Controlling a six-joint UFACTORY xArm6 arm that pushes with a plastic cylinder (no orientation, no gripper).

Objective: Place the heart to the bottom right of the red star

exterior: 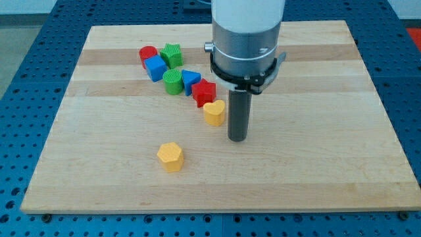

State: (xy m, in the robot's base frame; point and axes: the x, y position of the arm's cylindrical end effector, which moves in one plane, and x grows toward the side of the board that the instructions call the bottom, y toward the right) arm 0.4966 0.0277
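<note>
The yellow heart [214,112] lies on the wooden board, touching the lower right side of the red star [204,92]. My tip [237,137] rests on the board just to the right of the heart and a little below it, close to the heart; I cannot tell whether it touches it. The rod stands upright under the arm's white and grey body [247,39].
A cluster runs up to the view's left of the star: a blue triangle [191,80], a green cylinder [173,82], a blue cube [156,68], a red block [148,54] and a green star [172,55]. A yellow hexagon [170,157] lies apart, lower left.
</note>
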